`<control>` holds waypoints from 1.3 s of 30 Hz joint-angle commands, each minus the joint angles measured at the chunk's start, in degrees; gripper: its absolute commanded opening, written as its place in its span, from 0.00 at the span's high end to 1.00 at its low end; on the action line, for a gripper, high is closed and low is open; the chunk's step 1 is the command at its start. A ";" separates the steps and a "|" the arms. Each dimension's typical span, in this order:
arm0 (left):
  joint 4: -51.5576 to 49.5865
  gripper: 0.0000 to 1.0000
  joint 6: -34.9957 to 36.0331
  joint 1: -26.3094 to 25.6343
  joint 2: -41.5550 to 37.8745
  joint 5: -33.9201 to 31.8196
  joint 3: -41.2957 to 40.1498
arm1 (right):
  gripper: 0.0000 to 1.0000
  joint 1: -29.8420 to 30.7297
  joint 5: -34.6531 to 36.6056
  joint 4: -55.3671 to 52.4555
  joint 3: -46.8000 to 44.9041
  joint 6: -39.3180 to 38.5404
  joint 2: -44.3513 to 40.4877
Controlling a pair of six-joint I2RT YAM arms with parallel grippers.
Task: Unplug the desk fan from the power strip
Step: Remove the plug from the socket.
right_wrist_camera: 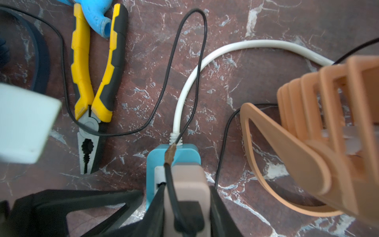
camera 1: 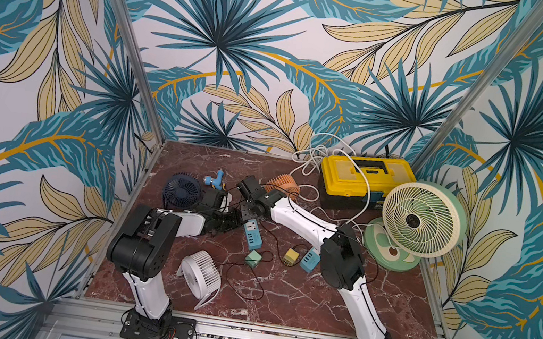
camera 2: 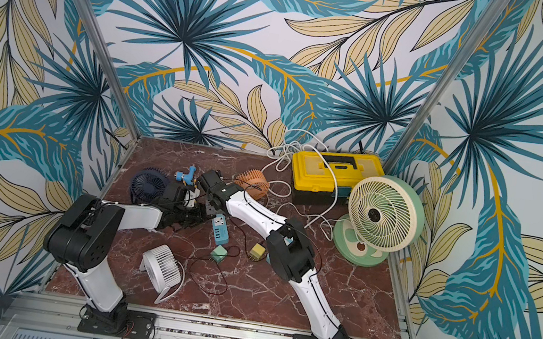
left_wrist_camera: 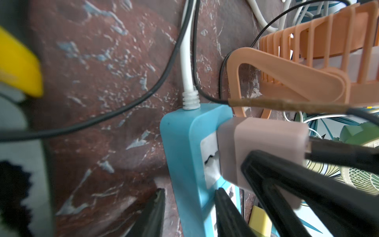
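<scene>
A light blue power strip lies on the marble table, its white cord running to the back. A beige plug with a thin black cable sits in its end socket. My right gripper comes from above, its fingers pressed on both sides of that plug. My left gripper is closed around the strip just below the plug. An orange desk fan stands close beside the strip. Which fan the cable ends at does not show.
Yellow-handled pliers and a dark blue fan lie left of the strip. A white fan sits near the front. A yellow toolbox and a big green fan fill the back right. Two small cube plugs and thin cables lie mid-table.
</scene>
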 commanded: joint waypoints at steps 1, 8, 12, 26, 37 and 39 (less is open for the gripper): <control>-6.39 0.57 2.11 -0.29 1.97 -4.13 0.62 | 0.79 0.42 -6.63 0.69 -1.02 2.20 -1.42; -10.57 0.56 3.83 -0.38 2.48 -6.50 2.04 | 0.81 0.97 4.85 -2.96 -1.12 -0.68 -3.14; -12.82 0.56 4.99 -0.80 3.26 -7.39 3.33 | 0.82 2.51 6.79 -2.89 -0.53 -2.41 -3.78; -15.24 0.56 6.45 -1.48 3.71 -9.29 4.16 | 0.82 0.76 -2.55 0.69 -5.47 1.27 -7.72; -15.56 0.56 6.72 -1.52 4.93 -9.48 4.69 | 0.82 2.09 2.24 1.58 -6.83 -0.22 -11.93; -15.38 0.56 6.65 -1.48 4.96 -9.28 4.69 | 0.82 2.17 2.56 1.13 -6.62 -0.06 -12.02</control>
